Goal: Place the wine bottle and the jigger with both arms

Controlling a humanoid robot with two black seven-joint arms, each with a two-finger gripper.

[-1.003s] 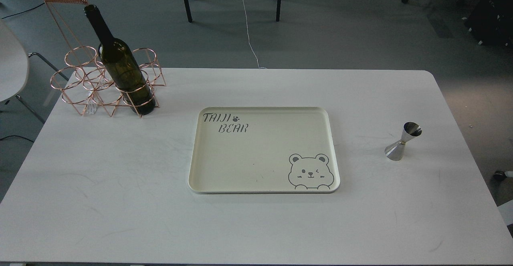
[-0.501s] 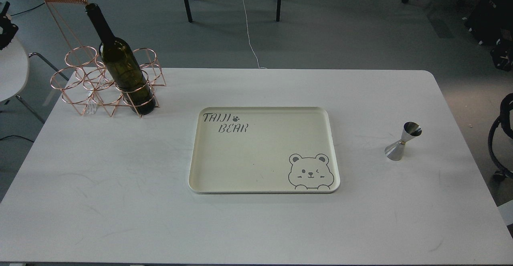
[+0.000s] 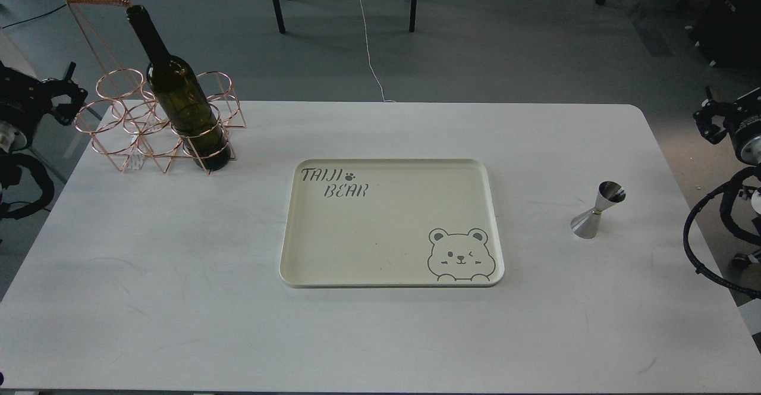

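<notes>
The dark green wine bottle (image 3: 181,100) stands upright in the front right ring of a copper wire rack (image 3: 142,124) at the table's far left. The silver jigger (image 3: 596,210) stands upright on the white table at the right. My left gripper (image 3: 70,94) is at the left edge, level with the rack and just left of it, empty, its fingers apart. My right gripper (image 3: 707,118) is off the table's right edge, beyond the jigger and apart from it; it is small and dark, so its fingers cannot be told apart.
A cream tray (image 3: 333,252) with a bear drawing lies at the middle of the white table (image 3: 178,300). The rack has a tall wire handle (image 3: 95,2) behind the bottle. Black cable loops (image 3: 692,246) hang at the right edge. Chair legs stand on the floor beyond.
Both arms have come into view from the sides. The left gripper has moved down and right towards the rack. The right gripper has come in at the right edge. Bottle and jigger have not moved.
</notes>
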